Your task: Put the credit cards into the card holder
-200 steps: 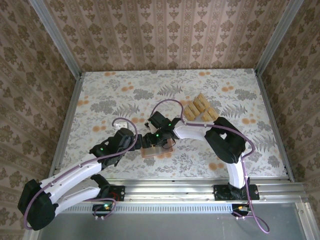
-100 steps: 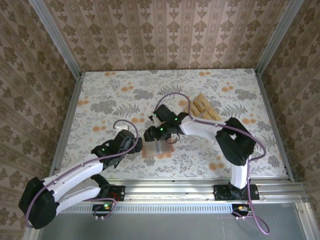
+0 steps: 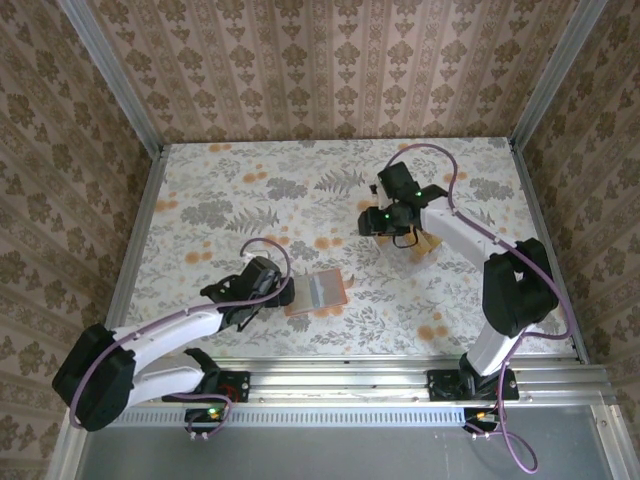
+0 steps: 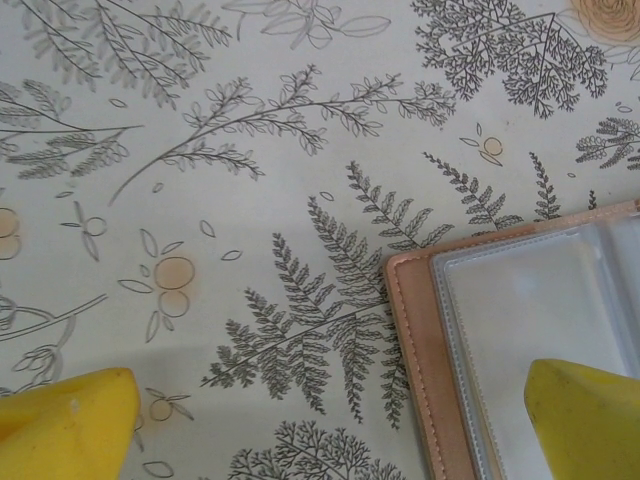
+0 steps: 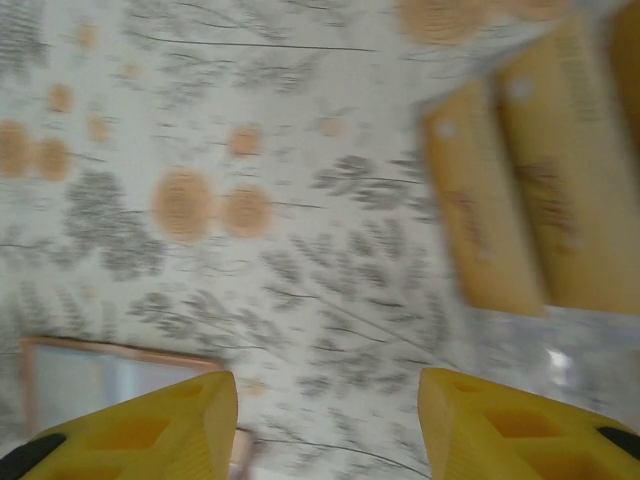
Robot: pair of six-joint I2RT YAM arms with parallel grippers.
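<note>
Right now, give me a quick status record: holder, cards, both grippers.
card holder: open flat on the table, sleeves up; visible sleeve looks empty
credit cards: side by side on the table, far right of the holder
left gripper: open, straddling the holder's left edge
right gripper: open, empty, above the table near the cards

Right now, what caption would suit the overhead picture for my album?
Left arm at the edge of the open card holder, right arm stretched over the credit cards.
</note>
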